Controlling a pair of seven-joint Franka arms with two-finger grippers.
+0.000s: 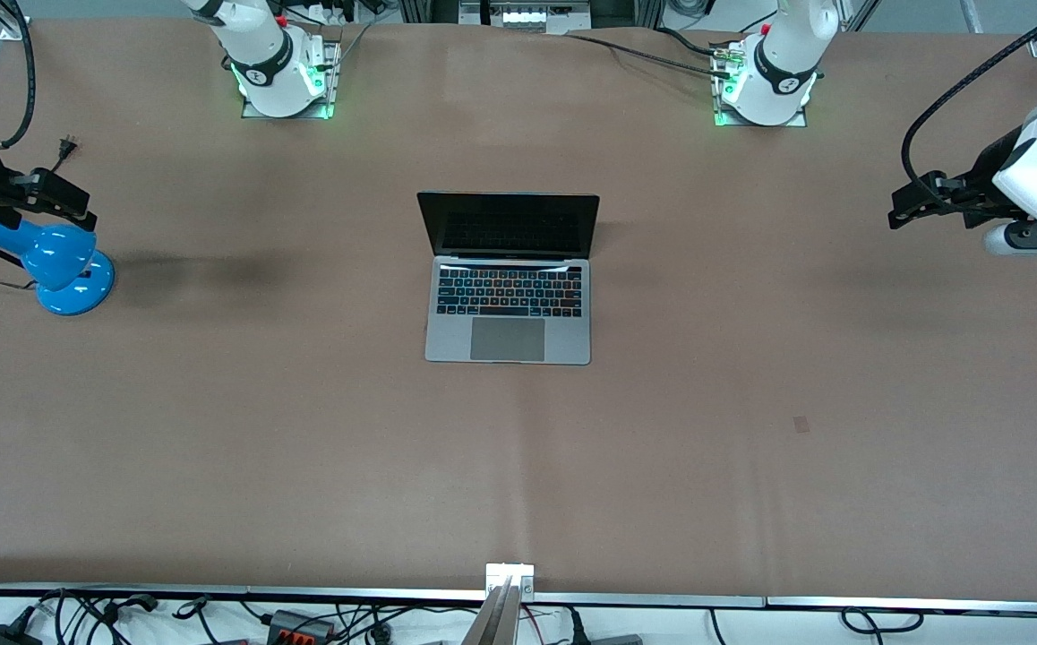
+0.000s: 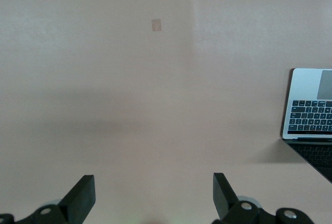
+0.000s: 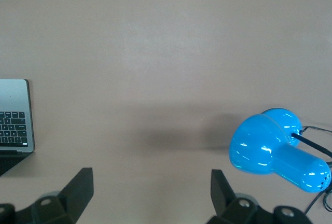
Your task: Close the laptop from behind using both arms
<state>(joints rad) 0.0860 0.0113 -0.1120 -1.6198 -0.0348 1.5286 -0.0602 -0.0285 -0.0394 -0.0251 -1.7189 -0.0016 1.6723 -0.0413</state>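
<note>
The silver-grey laptop [image 1: 508,296] stands open in the middle of the brown table [image 1: 518,466], its black screen upright and facing the front camera, keyboard lit. Its corner also shows in the left wrist view [image 2: 311,105] and the right wrist view [image 3: 14,112]. My left gripper [image 1: 917,202] hangs over bare table toward the left arm's end, well apart from the laptop; its fingers stand wide open and empty [image 2: 153,180]. My right gripper [image 1: 62,199] hovers toward the right arm's end, over the blue lamp, also open with nothing between its fingers [image 3: 151,173].
A blue desk lamp [image 1: 62,260] [image 3: 275,149] with a black cord sits at the right arm's end of the table. A small darker patch [image 1: 801,424] [image 2: 156,25] marks the tabletop nearer the front camera. Cables lie below the table's front edge.
</note>
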